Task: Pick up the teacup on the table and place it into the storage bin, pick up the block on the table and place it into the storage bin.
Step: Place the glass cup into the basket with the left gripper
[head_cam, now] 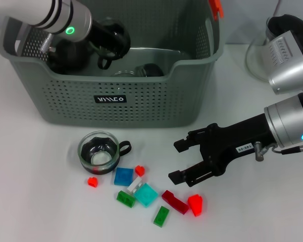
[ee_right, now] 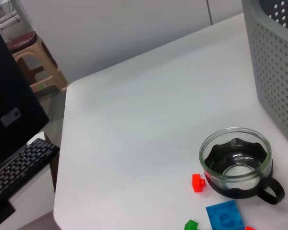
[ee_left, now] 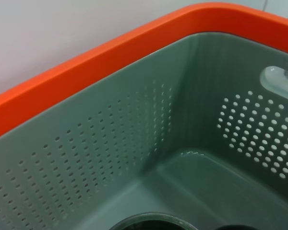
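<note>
One glass teacup (head_cam: 97, 152) upright on surface, handle twd right gripper (head_cam: 178, 161), open nearby; left gripper in storage bin (head_cam: 141, 103), state unclear.

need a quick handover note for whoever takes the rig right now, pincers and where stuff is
Left pincer: down inside the storage bin, fingers hidden.
Right pincer: open, hovering above the table just right of the blocks, holding nothing.
A teacup stands on the table in front of the bin; the blocks lie scattered beside it.
Left to do: that teacup and the blocks into the bin.
</note>
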Tool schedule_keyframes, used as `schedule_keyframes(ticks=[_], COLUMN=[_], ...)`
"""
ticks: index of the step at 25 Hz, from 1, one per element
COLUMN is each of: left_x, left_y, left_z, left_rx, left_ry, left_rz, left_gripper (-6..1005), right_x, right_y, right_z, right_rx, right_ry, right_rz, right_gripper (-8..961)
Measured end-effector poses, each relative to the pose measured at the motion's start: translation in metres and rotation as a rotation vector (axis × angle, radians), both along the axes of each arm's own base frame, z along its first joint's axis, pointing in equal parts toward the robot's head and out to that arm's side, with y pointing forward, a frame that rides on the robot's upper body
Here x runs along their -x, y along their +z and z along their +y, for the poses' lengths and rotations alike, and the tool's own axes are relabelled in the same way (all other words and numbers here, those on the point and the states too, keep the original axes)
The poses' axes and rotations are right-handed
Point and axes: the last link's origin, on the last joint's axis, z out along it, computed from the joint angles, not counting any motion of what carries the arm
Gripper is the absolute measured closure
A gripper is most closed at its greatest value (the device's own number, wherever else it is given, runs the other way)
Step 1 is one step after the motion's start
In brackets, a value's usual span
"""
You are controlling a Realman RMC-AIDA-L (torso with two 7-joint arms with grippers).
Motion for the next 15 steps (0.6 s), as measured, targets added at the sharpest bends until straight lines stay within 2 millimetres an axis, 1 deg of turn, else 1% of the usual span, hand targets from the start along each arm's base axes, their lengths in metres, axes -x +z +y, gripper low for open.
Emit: schedule_keyframes(ticks=[5,15], left_x=[-0.0003,-0.0025], left_y=[-0.0054,-0.007], left_z=[-0.002,-0.0026], left_rx=[0.013,0.017], left_ry=[-0.008,-0.018], left_rz=[0.02,0.031], left_gripper=[945,944], right_x=[0.0002,-0.0009], right_y=[0.0,0.0], right_z=[0.0001,-0.0002], right_rx=[-0.001,-0.001], right_ry=[0.003,0.001], right_rz=[0.0,-0.001], right_gripper=[23,23])
